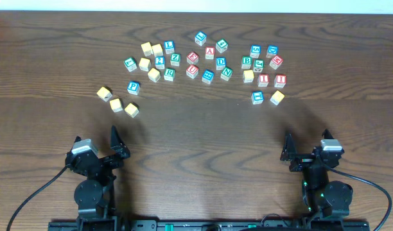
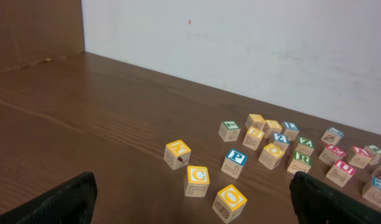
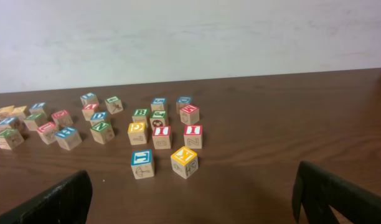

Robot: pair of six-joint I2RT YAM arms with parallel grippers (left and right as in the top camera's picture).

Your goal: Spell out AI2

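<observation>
Many wooden letter blocks lie scattered across the far half of the table. A red A block (image 1: 210,51) sits near the middle of the group. Two red I blocks (image 1: 263,80) (image 1: 280,80) stand side by side at the right and also show in the right wrist view (image 3: 162,135) (image 3: 192,135). A blue block (image 1: 160,62) reads 2 or Z; I cannot tell which. My left gripper (image 1: 97,144) (image 2: 193,211) is open and empty near the front edge. My right gripper (image 1: 307,144) (image 3: 193,205) is open and empty too.
Three yellow blocks (image 1: 116,104) lie apart at the left, nearest my left gripper; two read C (image 2: 197,180) and O (image 2: 230,202). A blue P block (image 2: 235,163) sits behind them. A blue block (image 3: 142,163) and a yellow block (image 3: 184,162) lie nearest my right gripper.
</observation>
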